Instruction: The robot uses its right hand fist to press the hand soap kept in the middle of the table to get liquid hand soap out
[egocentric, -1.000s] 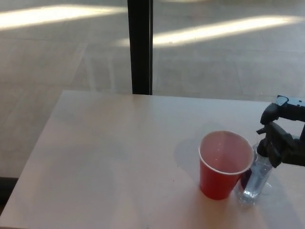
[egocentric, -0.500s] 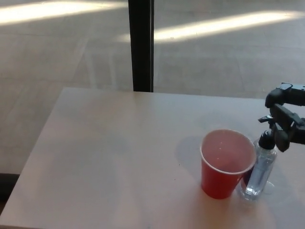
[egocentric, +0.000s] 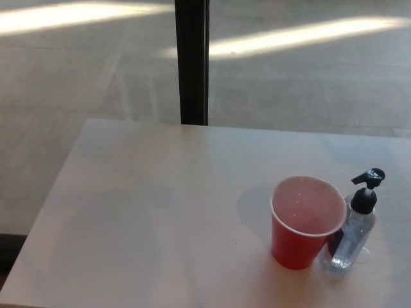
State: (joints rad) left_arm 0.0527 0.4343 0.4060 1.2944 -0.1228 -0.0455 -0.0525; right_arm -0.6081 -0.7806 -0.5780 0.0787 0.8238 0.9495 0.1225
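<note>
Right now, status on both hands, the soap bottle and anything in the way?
Both hands out of view. Soap bottle upright, pump up, untouched. Red cup close against its left side, spout aimed toward the cup's side; nothing above the pump.

I can't see the lower left side of the soap bottle (egocentric: 352, 240); the red cup (egocentric: 302, 224) covers it; the table (egocentric: 160, 212) runs off the bottom and right edges; neither of my hands is in frame; the cup's contents are too dim to judge.

A clear soap bottle (egocentric: 350, 240) stands upright, touching a red cup (egocentric: 303, 224) on the table (egocentric: 154, 212).
</note>
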